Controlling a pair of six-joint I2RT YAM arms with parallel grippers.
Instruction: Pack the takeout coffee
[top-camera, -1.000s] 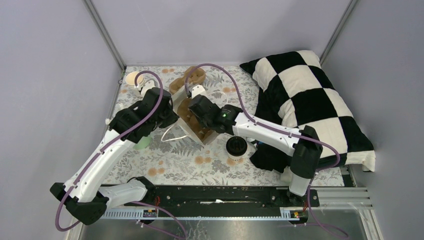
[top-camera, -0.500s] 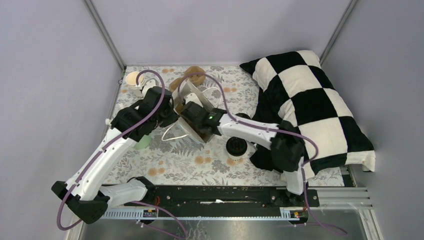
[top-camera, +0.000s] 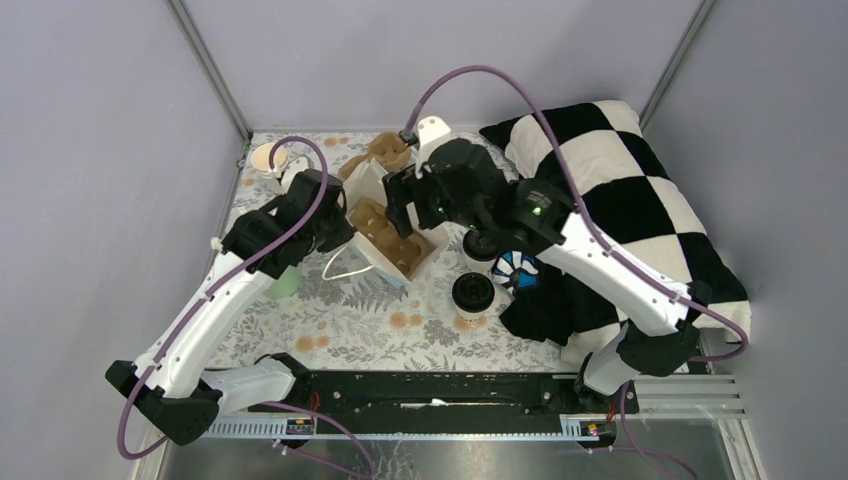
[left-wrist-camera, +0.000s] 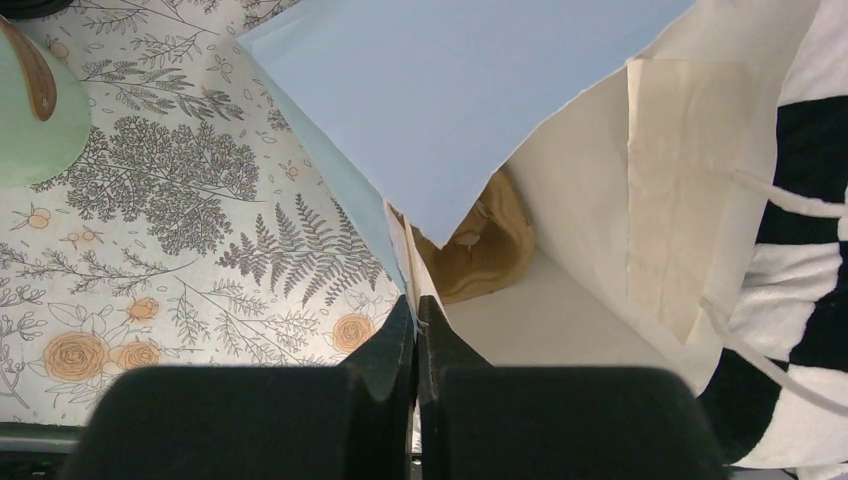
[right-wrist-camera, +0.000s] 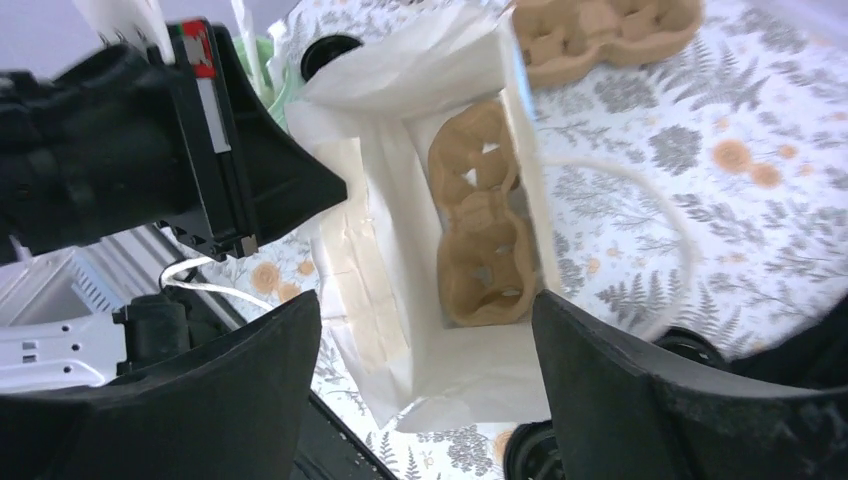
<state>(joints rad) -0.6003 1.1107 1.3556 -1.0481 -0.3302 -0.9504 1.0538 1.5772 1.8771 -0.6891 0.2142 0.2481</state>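
Observation:
Two takeout coffee cups with black lids stand right of the bag, one (top-camera: 472, 292) in the open and one (top-camera: 482, 245) partly under my right arm. Their lids show at the lower edge (right-wrist-camera: 535, 458) and at the right (right-wrist-camera: 690, 345) of the right wrist view. The blue bag (left-wrist-camera: 450, 100) lies open, white inside (top-camera: 385, 262), with a brown cardboard cup carrier (right-wrist-camera: 485, 230) in it. My left gripper (left-wrist-camera: 415, 300) is shut on the bag's rim and holds it open (top-camera: 338, 218). My right gripper (right-wrist-camera: 420, 320) hangs open and empty above the bag's mouth (top-camera: 402, 212).
A second cardboard carrier (top-camera: 385, 150) lies behind the bag. A mint-green cup (top-camera: 285, 285) stands under the left arm, and cream paper cups (top-camera: 267, 158) stand at the back left. A black-and-white checkered pillow (top-camera: 620, 200) fills the right side, with a blue-and-white item (top-camera: 515, 268) at its edge.
My right gripper has opened, let go of the carrier inside the bag, and risen up and back out of the bag. The left gripper keeps its hold on the rim.

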